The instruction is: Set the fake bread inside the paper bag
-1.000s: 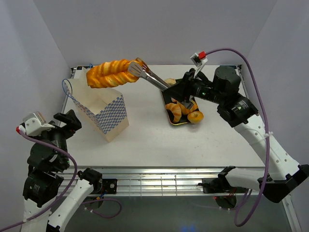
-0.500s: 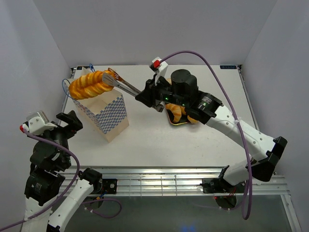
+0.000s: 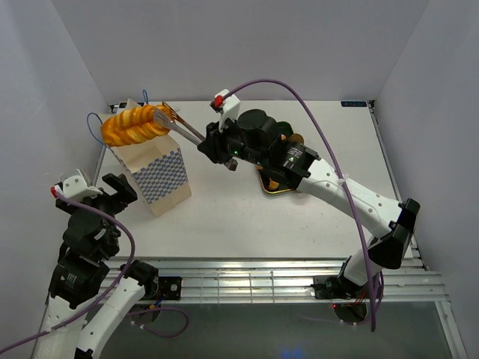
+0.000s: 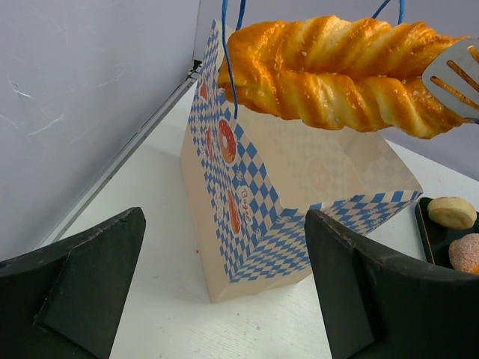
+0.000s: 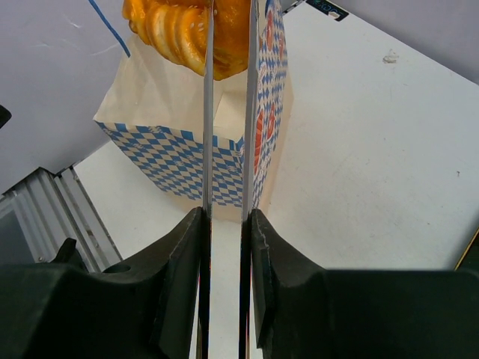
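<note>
Gripper R (image 3: 212, 145) extended, tongs (image 3: 187, 133)/loaf (image 3: 135, 126) over bag (image 3: 161, 178)

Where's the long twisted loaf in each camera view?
Top external: upper left, long twisted loaf held in tongs above the paper bag.
Left wrist: across the top, over the paper bag.
Right wrist: top centre, at the tongs' far end.
Shared landmark: the paper bag.

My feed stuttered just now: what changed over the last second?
The right gripper, shut on the tongs, swung the loaf leftward until it hangs above the bag; nothing was released. The bag, the tray and the open left gripper stayed roughly put.
</note>
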### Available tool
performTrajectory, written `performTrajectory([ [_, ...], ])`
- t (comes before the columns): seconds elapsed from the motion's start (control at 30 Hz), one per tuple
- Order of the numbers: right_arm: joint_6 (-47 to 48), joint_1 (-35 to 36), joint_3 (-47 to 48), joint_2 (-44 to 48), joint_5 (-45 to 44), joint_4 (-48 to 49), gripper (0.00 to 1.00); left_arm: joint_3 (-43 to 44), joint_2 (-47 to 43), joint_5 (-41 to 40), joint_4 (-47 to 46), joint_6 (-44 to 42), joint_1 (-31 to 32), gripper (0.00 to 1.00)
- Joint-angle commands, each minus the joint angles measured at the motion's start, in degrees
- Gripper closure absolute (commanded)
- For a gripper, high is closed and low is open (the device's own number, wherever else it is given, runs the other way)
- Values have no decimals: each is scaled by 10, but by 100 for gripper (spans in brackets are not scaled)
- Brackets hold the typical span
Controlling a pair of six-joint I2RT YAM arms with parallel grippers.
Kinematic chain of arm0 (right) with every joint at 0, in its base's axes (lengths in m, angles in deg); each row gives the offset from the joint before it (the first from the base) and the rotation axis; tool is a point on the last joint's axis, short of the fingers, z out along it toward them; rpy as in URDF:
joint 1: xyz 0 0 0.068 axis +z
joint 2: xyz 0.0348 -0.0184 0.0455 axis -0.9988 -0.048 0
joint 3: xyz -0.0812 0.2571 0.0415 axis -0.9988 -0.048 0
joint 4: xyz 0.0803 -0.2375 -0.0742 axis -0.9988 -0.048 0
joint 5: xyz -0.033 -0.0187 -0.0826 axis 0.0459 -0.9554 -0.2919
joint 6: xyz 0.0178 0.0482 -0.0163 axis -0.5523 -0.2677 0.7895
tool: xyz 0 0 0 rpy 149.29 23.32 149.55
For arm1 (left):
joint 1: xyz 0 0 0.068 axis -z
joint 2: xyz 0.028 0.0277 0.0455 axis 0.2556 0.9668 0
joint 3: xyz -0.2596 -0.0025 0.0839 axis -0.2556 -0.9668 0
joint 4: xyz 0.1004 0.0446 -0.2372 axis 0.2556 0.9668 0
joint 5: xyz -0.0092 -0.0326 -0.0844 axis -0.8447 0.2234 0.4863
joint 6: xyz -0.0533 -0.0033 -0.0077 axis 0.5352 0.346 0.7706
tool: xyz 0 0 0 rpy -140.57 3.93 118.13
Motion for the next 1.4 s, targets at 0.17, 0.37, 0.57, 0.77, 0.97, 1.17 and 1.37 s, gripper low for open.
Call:
performTrajectory([
  [0.17,5,2,20,35,7,72,92,-1,18,6,-26,-15,1,2],
  [0.37,12,3,16,64,18,67,92,1,25,13,-32,-11,1,2],
  [0.57,19,3,9,73,12,57,92,-2,35,22,-38,8,1,2],
  [0.77,20,3,-10,93,2,67,92,-5,48,21,-59,16,1,2],
  [0.97,27,8,-25,97,-19,65,92,-24,74,22,-79,14,1,2],
  [1.17,31,15,-35,84,-53,71,92,-56,102,19,-93,50,1,2],
  [1.37,39,37,-9,46,-78,75,92,-84,112,29,-127,55,1,2],
])
